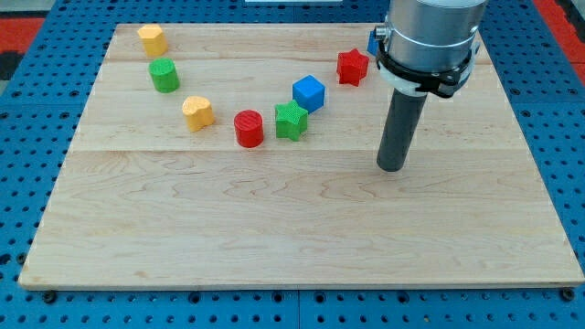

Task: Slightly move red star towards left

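The pale wooden board (302,228) lies on a blue pegboard surface (37,110), and its whole lower half is bare wood, as is the stretch along the view's right edge. The small red star-shaped block (353,67) sits near the view's top, right of centre, with bare board to its left along the top edge. Just below and left of it stands the blue cube (309,92), apart from it, and touching or nearly touching the cube's lower left is the green star-shaped block (292,120). The red cylinder (249,128) sits just beside that, then the yellow heart-shaped block (197,112), the green cylinder (164,75) and the yellow block (152,39) near the top left corner, forming a loose arc. Another blue block (374,42) peeks out behind the arm at the top. There are no containers here.

My tip (392,168) has no jaws and holds nothing; it rests on the board below and right of the red star, well apart from it and touching no block
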`<state>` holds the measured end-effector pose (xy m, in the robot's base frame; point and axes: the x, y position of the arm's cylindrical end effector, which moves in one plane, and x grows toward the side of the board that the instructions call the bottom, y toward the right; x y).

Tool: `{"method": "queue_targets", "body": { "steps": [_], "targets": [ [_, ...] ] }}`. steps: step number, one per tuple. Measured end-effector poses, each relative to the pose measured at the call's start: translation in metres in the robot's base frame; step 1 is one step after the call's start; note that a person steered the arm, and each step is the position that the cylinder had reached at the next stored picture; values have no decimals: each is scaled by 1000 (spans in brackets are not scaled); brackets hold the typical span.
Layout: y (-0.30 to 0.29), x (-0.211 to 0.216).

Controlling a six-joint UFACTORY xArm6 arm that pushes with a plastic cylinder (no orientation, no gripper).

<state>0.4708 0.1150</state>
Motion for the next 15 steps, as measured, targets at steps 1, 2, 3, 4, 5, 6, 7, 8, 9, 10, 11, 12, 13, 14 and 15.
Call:
{"method": "queue_targets", "body": {
  "steps": [1,2,3,4,5,6,7,8,9,10,11,12,13,14,15],
  "targets": [
    [0,-3],
    [-19,-4],
    [-73,15],
    [-108,15],
    [-146,15],
    [-147,15],
    [-132,11],
    [-121,-20],
    [-61,-37],
    [2,-80],
    [4,-132],
    [2,-181],
    [-4,-188],
    [0,-195],
    [-34,-208]
  ]
}}
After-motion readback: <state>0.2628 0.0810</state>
